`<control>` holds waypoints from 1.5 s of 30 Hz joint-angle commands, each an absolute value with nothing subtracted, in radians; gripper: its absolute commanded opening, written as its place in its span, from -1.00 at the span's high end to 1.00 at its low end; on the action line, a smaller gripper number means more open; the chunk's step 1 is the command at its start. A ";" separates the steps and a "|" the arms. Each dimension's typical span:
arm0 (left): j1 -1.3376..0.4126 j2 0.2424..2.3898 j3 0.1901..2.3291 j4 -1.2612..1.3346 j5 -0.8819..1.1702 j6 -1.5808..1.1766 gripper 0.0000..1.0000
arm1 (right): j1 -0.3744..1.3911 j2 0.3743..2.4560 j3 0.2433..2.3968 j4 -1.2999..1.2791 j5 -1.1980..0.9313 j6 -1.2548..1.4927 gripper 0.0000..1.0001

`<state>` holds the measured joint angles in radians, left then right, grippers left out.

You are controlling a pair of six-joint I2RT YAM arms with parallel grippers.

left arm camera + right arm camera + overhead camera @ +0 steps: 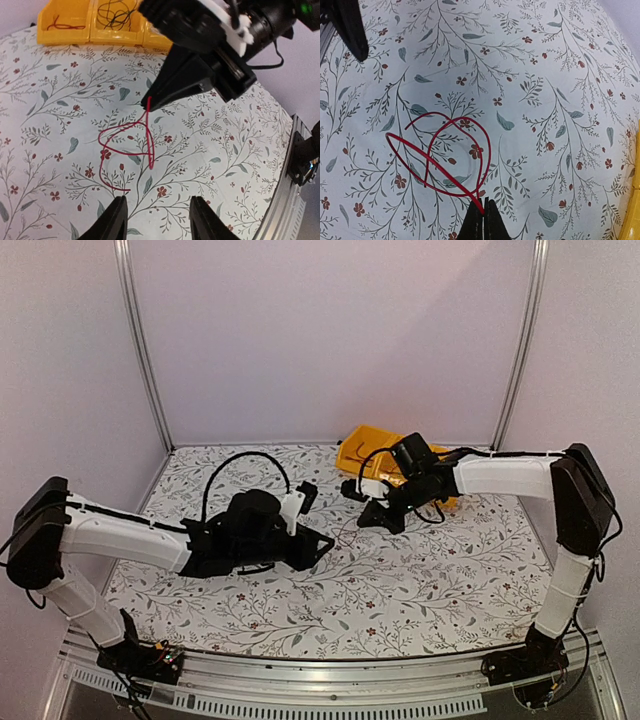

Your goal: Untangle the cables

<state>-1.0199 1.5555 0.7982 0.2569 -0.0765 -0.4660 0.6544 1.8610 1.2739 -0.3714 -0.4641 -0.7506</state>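
The red cable (489,150) hangs in loose loops over the middle of the flowered table (560,75), crossing over itself in a few places, and one end is pinched tight in the closed tips of the right gripper (483,207). The left gripper (157,220) hangs just beside the loops, jaws partly apart with nothing between them. At the back sit the yellow bins (90,35), one holding a red wire (62,25), the next a black wire (116,15). To my eye the job now is to draw this cable out straight, and slow is the way: lift the pinched end up and away so the loops slide open rather than cinch into a knot. If a crossing snags, the left gripper could pin the far strand to the table. Pull gently, or that thin end may slip the pinch.
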 commanded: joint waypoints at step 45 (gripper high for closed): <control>-0.826 1.743 0.702 0.531 -0.439 -0.640 0.09 | 0.666 1.482 1.582 -0.826 -0.794 -0.569 1.00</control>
<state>-0.8383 1.7916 0.7269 0.5102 -0.4522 -0.6376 0.6838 1.4551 1.5864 -0.8055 -0.7975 -0.5610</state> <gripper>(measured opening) 0.455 0.017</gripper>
